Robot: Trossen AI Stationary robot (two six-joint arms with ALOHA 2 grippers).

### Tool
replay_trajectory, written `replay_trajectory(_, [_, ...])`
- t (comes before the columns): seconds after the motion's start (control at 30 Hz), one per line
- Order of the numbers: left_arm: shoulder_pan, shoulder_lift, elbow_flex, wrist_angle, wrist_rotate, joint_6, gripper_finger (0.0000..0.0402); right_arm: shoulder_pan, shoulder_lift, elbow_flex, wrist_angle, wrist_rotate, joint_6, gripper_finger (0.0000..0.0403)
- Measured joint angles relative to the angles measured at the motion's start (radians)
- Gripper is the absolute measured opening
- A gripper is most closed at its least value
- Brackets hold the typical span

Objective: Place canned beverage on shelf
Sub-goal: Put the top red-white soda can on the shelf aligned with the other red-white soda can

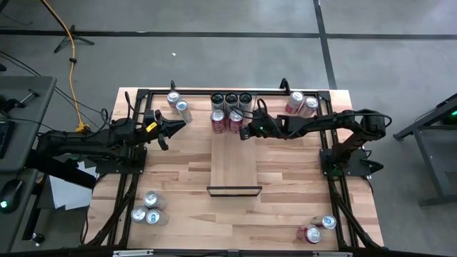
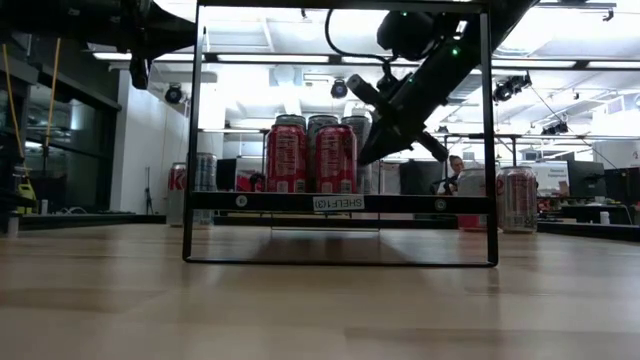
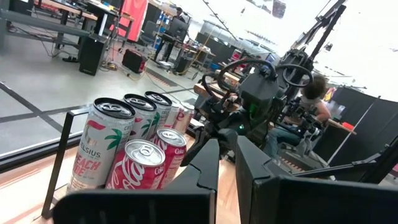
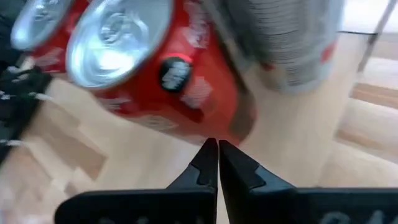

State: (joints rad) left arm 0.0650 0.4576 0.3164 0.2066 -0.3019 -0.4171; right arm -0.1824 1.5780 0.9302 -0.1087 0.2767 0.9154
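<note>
Butcher-block bench (image 1: 178,178) w/ black rail frame (image 1: 139,128) round its edges; grey floor beyond. Shelf (image 1: 234,165), pale wood panel, lies flat mid-bench, long axis running from far edge toward near edge, its black edge bar (image 1: 234,190) at the near short end. Far end of shelf carries the cans: three dark-topped cans (image 1: 230,99) in a row nearest bench's far edge, two red cans (image 1: 226,118) just in front of them, all upright, packed touching or nearly so.

R gripper (image 1: 245,133) at shelf's far end, just beside the right-hand red can (image 4: 155,68), fingers pressed together, holding nothing; can stands free of it. Low view: it hangs tilted over the shelf next to the cans.

L gripper (image 1: 166,134) off shelf's left side, above bench, pointing toward the cans, fingers clenched on nothing; from its wrist view the shelf cans (image 3: 140,140) sit just ahead.

Spare cans: pair at far-left of bench (image 1: 177,103), pair at far-right (image 1: 302,104), three at near-left corner (image 1: 148,210), two at near-right corner (image 1: 318,229). Person (image 3: 314,99) in room behind.
</note>
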Motion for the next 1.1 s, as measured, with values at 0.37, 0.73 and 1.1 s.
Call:
replay_trajectory(0.37, [0.000, 0.000, 0.000, 0.000, -0.001, 0.000, 0.0000, -0.003, 0.000, 0.000, 0.039, 0.046, 0.000, 0.0000])
replay_trajectory(0.73, [0.000, 0.000, 0.000, 0.000, -0.002, 0.000, 0.0000, -0.003, 0.000, 0.000, 0.090, 0.063, -0.026, 0.0000])
replay_trajectory(1.1, [0.000, 0.000, 0.000, 0.000, -0.002, 0.000, 0.0000, -0.003, 0.000, 0.000, 0.130, 0.054, -0.060, 0.0000])
